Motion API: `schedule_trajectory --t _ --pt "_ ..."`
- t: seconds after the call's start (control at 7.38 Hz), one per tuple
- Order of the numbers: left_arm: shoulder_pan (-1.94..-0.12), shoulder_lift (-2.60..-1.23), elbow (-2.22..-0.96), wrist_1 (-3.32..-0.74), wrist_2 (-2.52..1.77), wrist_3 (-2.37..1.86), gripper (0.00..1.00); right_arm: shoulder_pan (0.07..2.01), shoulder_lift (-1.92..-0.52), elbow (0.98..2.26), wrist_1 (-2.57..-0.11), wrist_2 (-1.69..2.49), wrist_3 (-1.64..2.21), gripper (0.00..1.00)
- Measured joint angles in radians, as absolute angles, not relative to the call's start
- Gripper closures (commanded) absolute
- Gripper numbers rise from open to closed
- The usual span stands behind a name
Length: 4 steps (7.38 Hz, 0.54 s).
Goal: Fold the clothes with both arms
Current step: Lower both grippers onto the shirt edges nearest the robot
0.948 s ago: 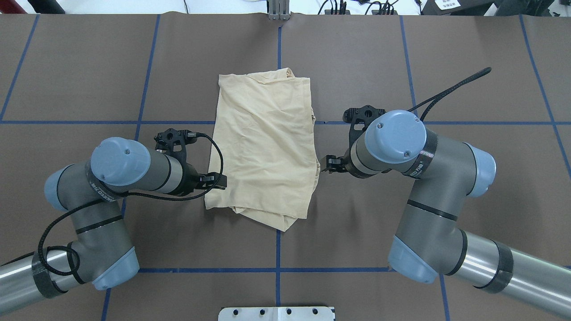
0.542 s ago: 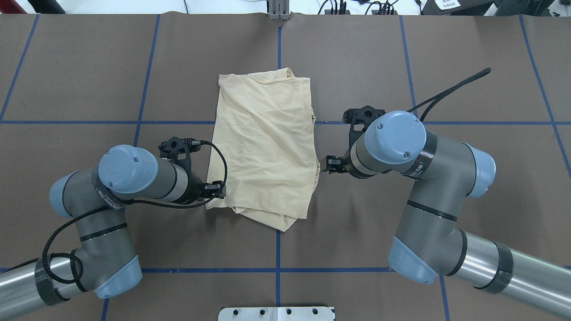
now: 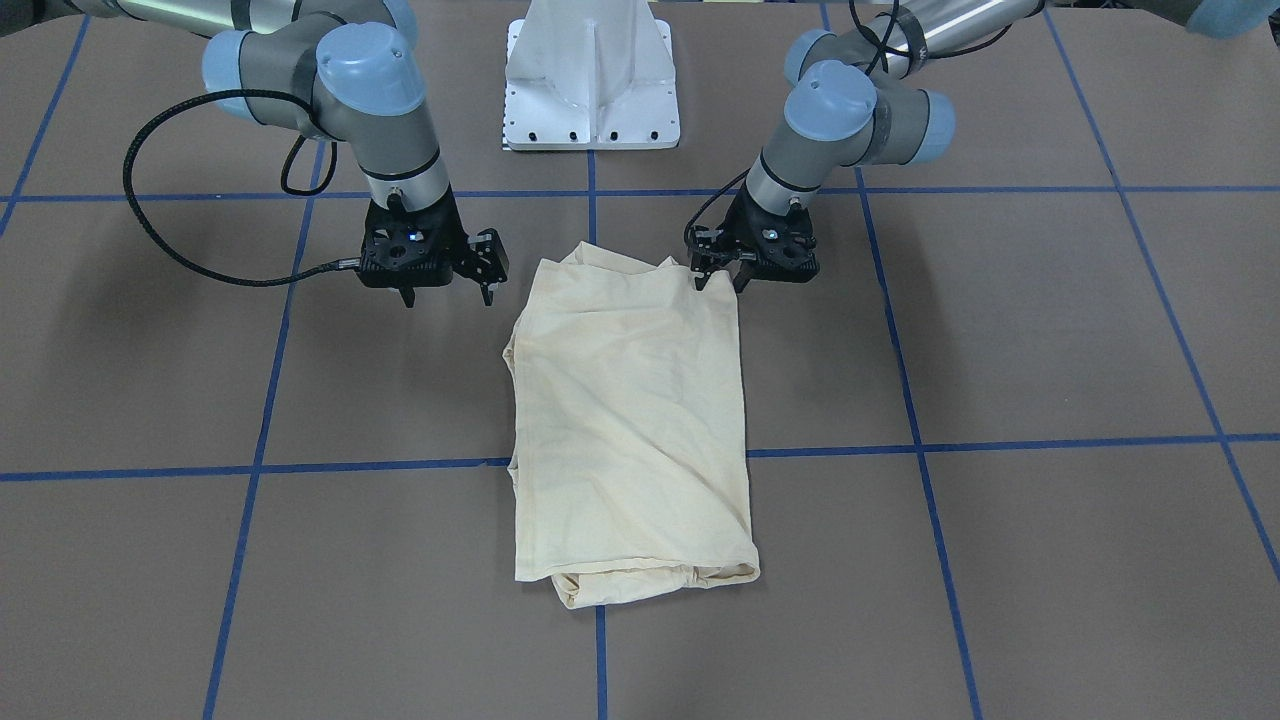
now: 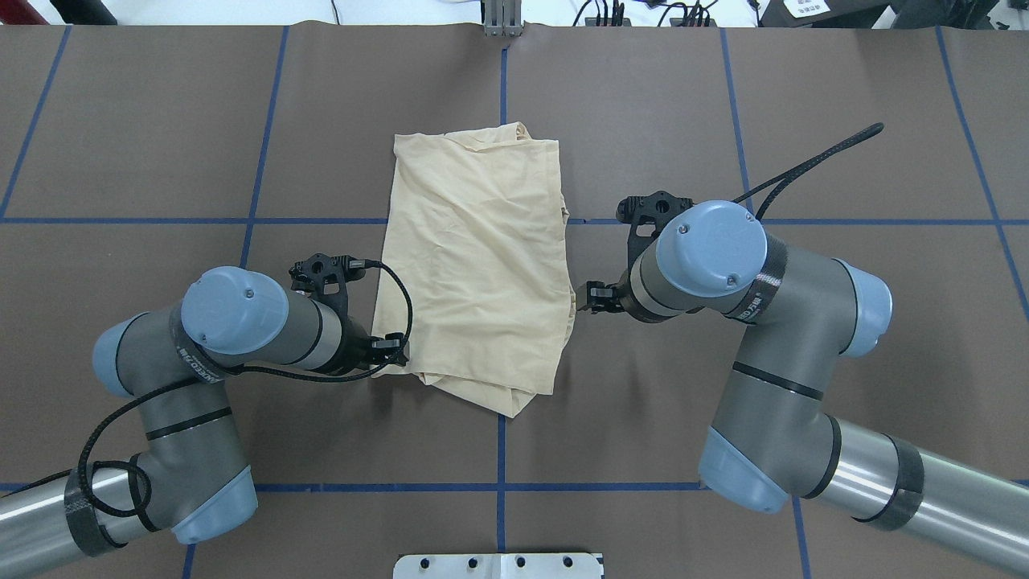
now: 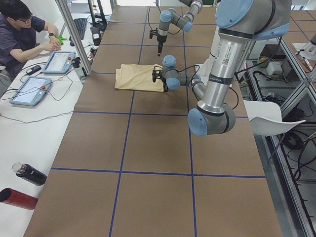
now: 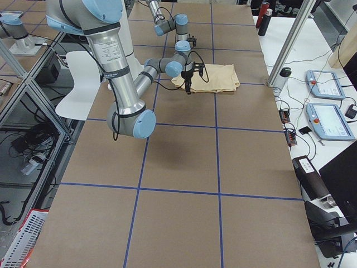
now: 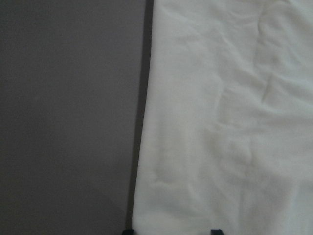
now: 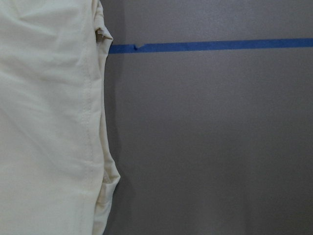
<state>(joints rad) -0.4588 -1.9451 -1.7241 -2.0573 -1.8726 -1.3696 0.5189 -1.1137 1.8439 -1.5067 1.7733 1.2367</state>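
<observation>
The clothes are one pale cream-yellow shirt [image 3: 630, 400], folded into a long rectangle in the middle of the brown table [image 4: 474, 257]. No print or tag shows. My left gripper [image 3: 720, 278] hovers open over the shirt's near left corner [image 4: 391, 350]. In the left wrist view its two fingertips [image 7: 128, 231] stand apart, with the shirt's edge [image 7: 220, 122] between them. My right gripper [image 3: 446, 290] is open wide, just off the shirt's right edge [image 4: 591, 297] and holding nothing. The right wrist view shows only that hemmed edge [image 8: 44, 122] and bare table.
The white pedestal base [image 3: 590, 80] stands at the robot's side of the table. Blue tape lines [image 8: 210, 45] cross the brown surface. A person [image 5: 19, 29] sits at a side bench with tablets [image 5: 29, 90]; two bottles [image 5: 22, 185] stand there.
My left arm has drawn back toward the robot along the shirt's left edge, a little closer to its near corner. The right arm and the shirt have not moved.
</observation>
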Motion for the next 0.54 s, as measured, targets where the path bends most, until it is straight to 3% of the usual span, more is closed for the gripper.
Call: schedule_trajectory --t 0.14,0.27,0.41,0.54 --pt "-0.459 -1.945 -1.724 -2.056 -1.875 -1.37 0.42 0.519 -1.113 1.844 -1.507 1.773 1.237 0.0" --pt "-0.457 -1.947 -1.725 -2.047 -1.876 -1.37 0.51 0.518 -1.113 1.844 -1.507 1.773 1.238 0.0" --pt "-0.454 -1.951 -1.727 -2.032 -1.876 -1.37 0.67 0.518 -1.112 1.844 -1.507 1.773 1.238 0.0" --pt "-0.452 -1.954 -1.731 -2.021 -1.876 -1.37 0.89 0.517 -1.112 1.844 -1.507 1.773 1.238 0.0"
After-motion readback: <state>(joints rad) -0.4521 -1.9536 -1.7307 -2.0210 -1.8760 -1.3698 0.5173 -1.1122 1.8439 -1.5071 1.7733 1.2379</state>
